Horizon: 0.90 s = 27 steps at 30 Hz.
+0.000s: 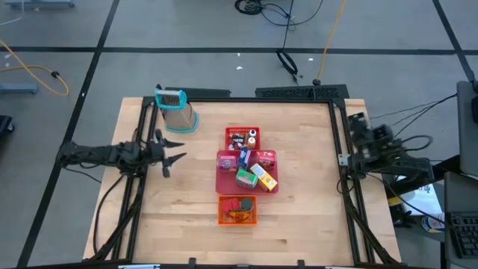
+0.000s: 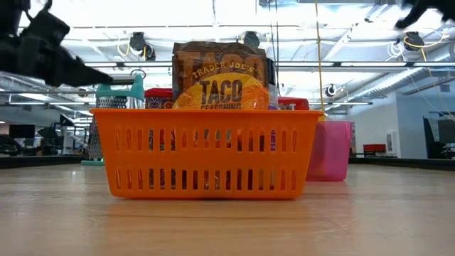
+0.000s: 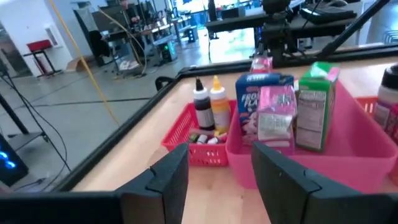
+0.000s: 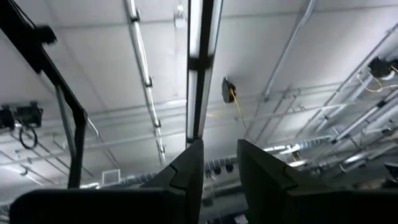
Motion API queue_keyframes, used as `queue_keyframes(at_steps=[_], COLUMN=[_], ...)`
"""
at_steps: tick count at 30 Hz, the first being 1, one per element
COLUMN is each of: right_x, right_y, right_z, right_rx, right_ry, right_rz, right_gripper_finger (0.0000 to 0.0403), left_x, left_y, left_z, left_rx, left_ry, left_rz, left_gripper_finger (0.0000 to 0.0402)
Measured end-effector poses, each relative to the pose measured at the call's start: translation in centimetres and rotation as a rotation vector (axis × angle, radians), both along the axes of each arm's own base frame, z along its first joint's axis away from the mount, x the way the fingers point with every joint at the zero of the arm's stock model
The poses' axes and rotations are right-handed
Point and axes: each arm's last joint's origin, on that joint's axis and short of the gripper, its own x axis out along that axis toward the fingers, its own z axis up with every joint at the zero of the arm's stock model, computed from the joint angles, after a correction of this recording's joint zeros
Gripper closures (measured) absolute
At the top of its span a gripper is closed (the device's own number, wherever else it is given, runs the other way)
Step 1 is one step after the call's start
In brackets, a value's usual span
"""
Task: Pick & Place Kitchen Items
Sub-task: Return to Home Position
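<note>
Food boxes point(image 3: 277, 115) in pink bin point(image 3: 367, 163), small bottles point(image 3: 210, 102) in red basket point(image 3: 177, 138)

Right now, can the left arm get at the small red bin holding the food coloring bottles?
Probably yes. The left gripper hangs open over the table, facing the red bin, with nothing between them. The grater stands off to one side, out of the path.
</note>
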Motion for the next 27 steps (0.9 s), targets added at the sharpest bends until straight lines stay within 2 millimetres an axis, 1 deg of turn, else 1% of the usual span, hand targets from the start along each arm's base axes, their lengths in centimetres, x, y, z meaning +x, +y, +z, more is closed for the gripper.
queue_keyframes(at_steps=[1, 2, 4, 5, 8, 12, 14, 21, 25, 27], right_x=[0.4, 0.8, 0.8, 1.0, 2.7, 3.7, 4.4, 5.2, 5.2, 5.2], right_y=[-0.1, -0.1, -0.1, -0.2, -0.4, -0.6, -0.7, -0.7, -0.7, -0.7], right_z=[-1.0, -2.1, -2.4, -2.6, -4.0, -5.5, -6.7, -9.3, -10.0, -10.0], right_rx=[0.003, 0.007, 0.001, 0.012, 0.054, 0.085, 0.098, 0.122, 0.128, 0.127], right_ry=[0.015, 0.032, 0.009, 0.035, 0.264, 0.448, 0.596, 0.874, 0.943, 0.945], right_rz=[-0.004, -0.009, -0.008, -0.015, -0.031, -0.044, -0.046, -0.050, -0.050, -0.049], right_gripper_finger=[0.0314, 0.0314, 0.0314, 0.0314, 0.0314, 0.0314, 0.0314, 0.0314, 0.0314, 0.0314], left_x=[0.1, 0.1, 0.2, 0.2, 0.2, 0.5, 0.6, 1.0, 1.1, 1.1], left_y=[0.1, 0.1, 0.2, 0.2, 0.4, 0.6, 0.6, 0.7, 0.7, 0.7], left_z=[-0.5, -0.4, -0.4, -0.4, -0.6, -0.9, -1.0, -1.6, -1.7, -1.8], left_rx=[-0.003, -0.013, -0.016, -0.011, -0.004, -0.065, -0.093, -0.104, -0.114, -0.117], left_ry=[0.002, -0.005, 0.004, 0.002, 0.017, 0.040, 0.052, 0.115, 0.127, 0.132], left_rz=[-0.003, -0.007, -0.050, -0.067, -0.056, -0.033, -0.035, 0.009, 0.012, 0.013], left_gripper_finger=[0.0229, 0.0229, 0.0229, 0.0229, 0.0229, 0.0229, 0.0229, 0.0229, 0.0229, 0.0229])
